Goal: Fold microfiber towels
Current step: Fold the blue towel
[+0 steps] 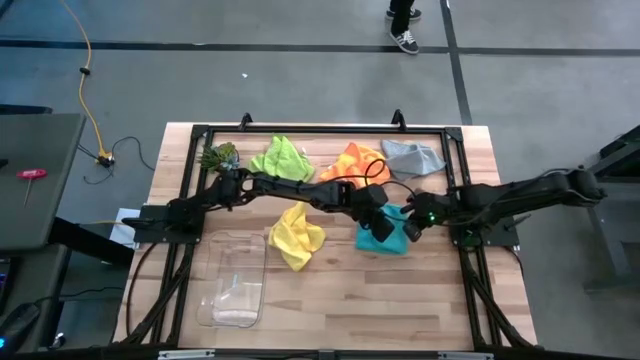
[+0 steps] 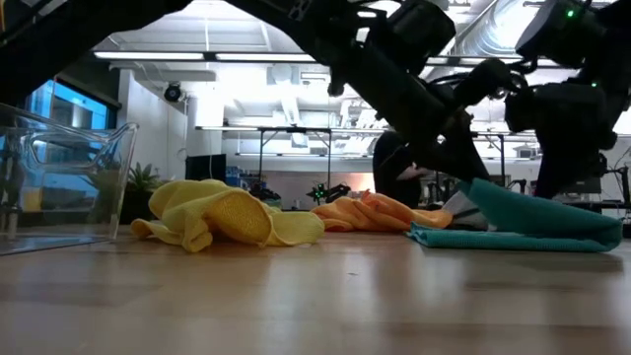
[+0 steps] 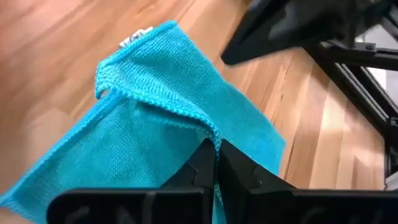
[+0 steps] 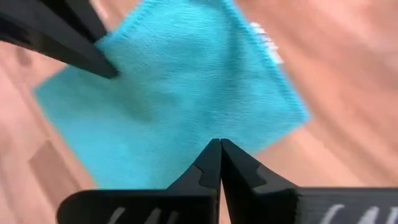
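Wooden table [image 1: 420, 300] has the teal towel [image 1: 385, 238] just right of its centre, both grippers meeting over it. One edge raised, the towel is lying half folded. Left gripper [image 3: 216, 163] is pinching its edge; right gripper [image 4: 219, 163] is closed, holding nothing. Best matching edges before releasing.

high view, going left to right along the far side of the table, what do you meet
small spiky green plant → lime green towel → orange towel → grey towel
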`<state>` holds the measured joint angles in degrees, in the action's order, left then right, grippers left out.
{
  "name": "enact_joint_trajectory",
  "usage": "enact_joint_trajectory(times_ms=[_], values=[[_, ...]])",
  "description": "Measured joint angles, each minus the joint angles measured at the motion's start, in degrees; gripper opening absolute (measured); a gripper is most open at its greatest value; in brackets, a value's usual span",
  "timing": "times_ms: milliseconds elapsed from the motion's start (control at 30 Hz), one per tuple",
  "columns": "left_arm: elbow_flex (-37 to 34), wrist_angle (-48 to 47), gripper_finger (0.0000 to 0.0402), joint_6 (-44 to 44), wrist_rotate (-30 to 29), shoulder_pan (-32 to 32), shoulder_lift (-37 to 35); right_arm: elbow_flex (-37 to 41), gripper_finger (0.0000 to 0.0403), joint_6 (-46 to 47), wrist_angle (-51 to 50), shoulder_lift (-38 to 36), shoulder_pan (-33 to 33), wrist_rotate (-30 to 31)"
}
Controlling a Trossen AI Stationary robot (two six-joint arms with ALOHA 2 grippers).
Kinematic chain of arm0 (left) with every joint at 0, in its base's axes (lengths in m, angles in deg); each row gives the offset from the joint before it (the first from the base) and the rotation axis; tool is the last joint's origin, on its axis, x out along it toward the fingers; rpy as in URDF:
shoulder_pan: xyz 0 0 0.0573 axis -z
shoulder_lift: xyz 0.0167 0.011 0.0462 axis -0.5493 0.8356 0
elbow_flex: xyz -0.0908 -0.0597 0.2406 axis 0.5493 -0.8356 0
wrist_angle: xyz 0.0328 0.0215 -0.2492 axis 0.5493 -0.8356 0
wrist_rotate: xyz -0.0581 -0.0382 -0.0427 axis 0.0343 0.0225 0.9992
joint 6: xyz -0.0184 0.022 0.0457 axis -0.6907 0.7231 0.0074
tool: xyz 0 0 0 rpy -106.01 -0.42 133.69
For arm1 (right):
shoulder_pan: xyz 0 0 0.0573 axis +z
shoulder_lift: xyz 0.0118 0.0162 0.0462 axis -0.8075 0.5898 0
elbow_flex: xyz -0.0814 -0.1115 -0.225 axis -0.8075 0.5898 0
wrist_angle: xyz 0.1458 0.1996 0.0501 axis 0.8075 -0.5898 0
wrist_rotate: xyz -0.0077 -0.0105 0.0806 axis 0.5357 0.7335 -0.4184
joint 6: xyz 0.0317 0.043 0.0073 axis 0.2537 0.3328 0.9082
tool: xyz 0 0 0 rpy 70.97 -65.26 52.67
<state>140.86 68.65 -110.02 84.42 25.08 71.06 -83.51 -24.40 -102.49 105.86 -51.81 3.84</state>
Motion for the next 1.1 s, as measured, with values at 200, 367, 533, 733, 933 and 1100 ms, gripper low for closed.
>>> enact_joint_trajectory(times_ms=[200,367,533,733,933,1100], values=[[0.0,-4.26,0.0,2.28,-0.56,-0.38,-2.25,-2.66,0.0,-2.06,-6.8,-4.73,0.0,1.78],[0.0,-8.45,0.0,2.8,-0.52,-0.33,-2.89,-2.7,0.0,-0.68,-10.16,-9.57,0.0,4.25],[0.0,-12.04,0.0,2.08,-0.54,0.86,-3.11,-2.7,0.0,0.84,-13.48,-13.06,0.0,5.7],[0.0,-14.53,0.0,1.5,-1.77,2.44,-3.11,-2.7,0.0,1.06,-14.95,-14.64,0.0,6.34],[0.0,-17.29,0.0,2.42,-7.11,2.69,-3.11,-2.7,0.0,1.07,-15.05,-14.75,0.0,6.48],[0.0,-17.07,0.0,2.55,-7.13,1.55,-3.11,-2.7,0.0,1.15,-15.04,-14.74,-0.02,6.5]])
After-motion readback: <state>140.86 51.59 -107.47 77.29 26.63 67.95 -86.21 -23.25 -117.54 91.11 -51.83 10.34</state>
